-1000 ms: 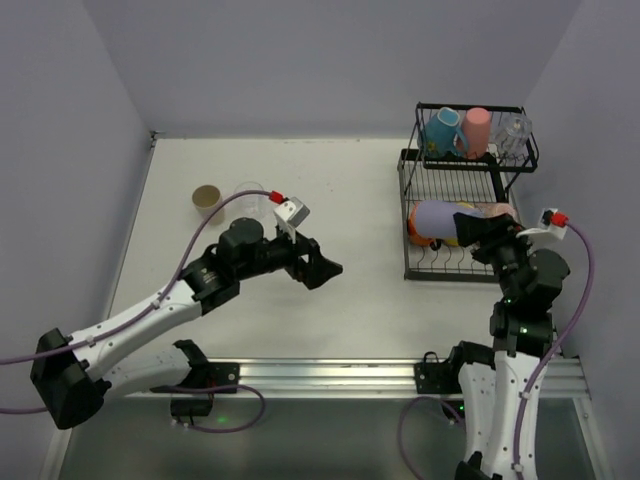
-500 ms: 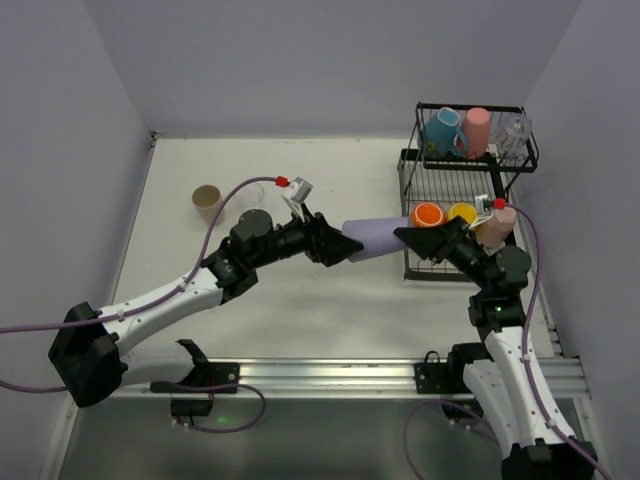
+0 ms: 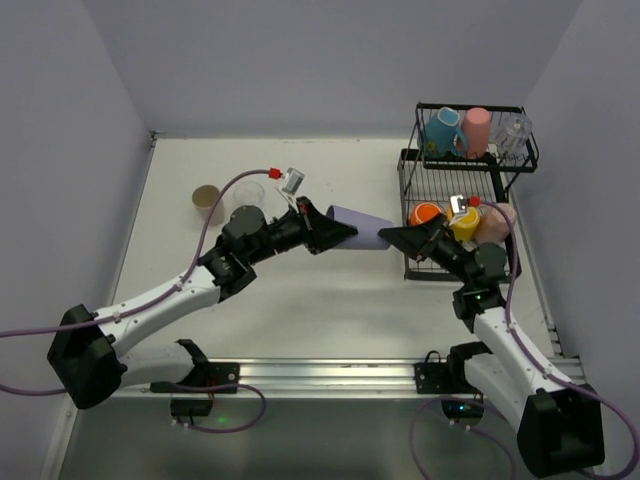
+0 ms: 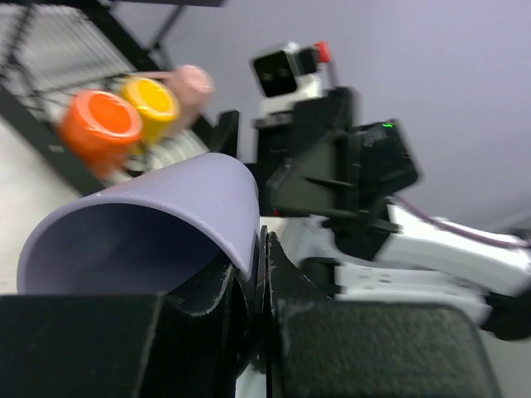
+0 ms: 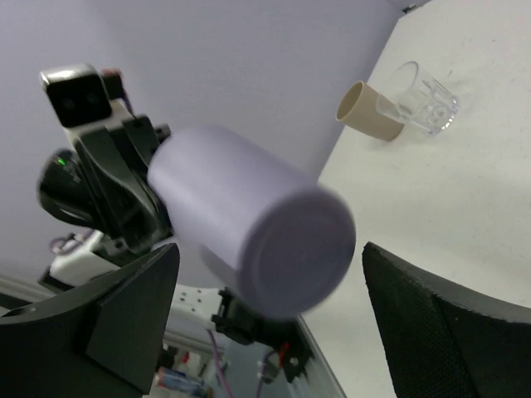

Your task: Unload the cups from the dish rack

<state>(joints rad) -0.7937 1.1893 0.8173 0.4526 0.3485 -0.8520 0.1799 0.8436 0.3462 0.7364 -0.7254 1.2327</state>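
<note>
No text, label, brand or number can be read anywhere; the lavender cup (image 3: 358, 228), the dish rack (image 3: 480, 165) and the arm housings carry no legible marking.

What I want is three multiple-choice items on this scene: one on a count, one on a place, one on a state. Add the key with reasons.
1. How many cups sit on the upper shelf of the dish rack? A one. B three. C six.
2. Where is the lavender cup? A on that upper shelf. B in the air between both grippers. C in the rack's lower tray.
3. How does the right gripper stand? A open. B shut on the lavender cup. C shut on a rack wire.

Key:
1 B: a blue mug, a pink cup and a clear cup sit there.
2 B: the left gripper pinches its rim, and its base points toward the right gripper.
3 A: its fingers flank the base with gaps.
</note>
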